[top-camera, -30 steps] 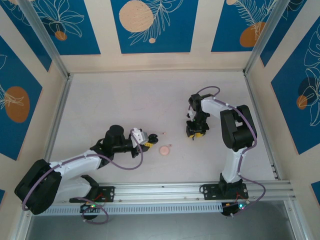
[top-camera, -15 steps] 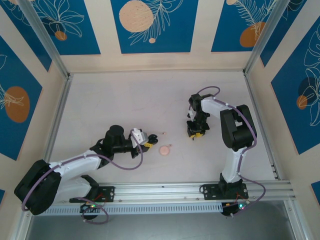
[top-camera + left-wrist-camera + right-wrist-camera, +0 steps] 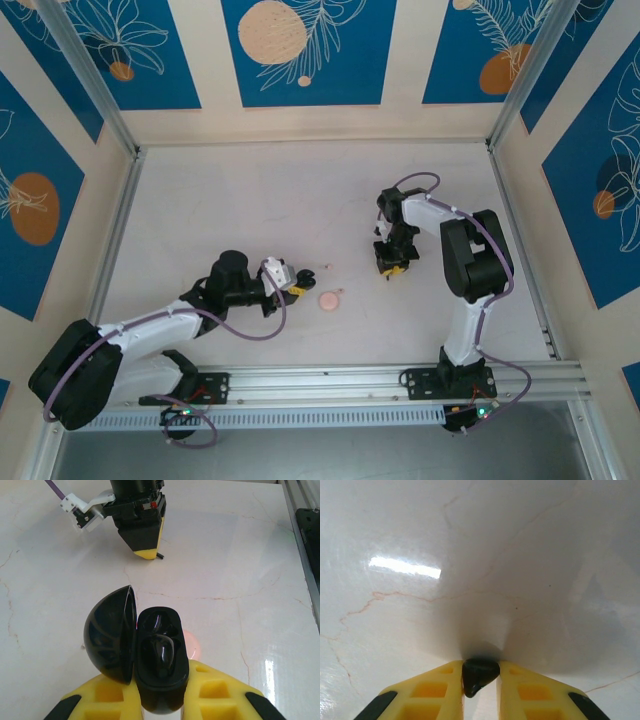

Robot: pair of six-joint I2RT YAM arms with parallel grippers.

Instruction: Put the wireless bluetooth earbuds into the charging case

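Observation:
My left gripper (image 3: 159, 676) is shut on the black charging case (image 3: 161, 665), whose lid (image 3: 109, 634) stands open to the left. One black earbud (image 3: 162, 652) lies in the case's nearer slot, and the farther slot (image 3: 154, 622) looks empty. Across the table, my right gripper (image 3: 480, 674) is shut on a second black earbud (image 3: 479, 675), just above the tabletop. From above, the left gripper (image 3: 297, 285) and right gripper (image 3: 393, 268) are well apart. In the left wrist view the right gripper (image 3: 145, 550) points down at the table beyond the case.
A round pale pink case (image 3: 328, 299) lies on the white marbled table (image 3: 250, 200) just right of the left gripper; its edge (image 3: 194, 646) peeks out behind the black case. Metal rails run along the sides and the near edge (image 3: 380, 378).

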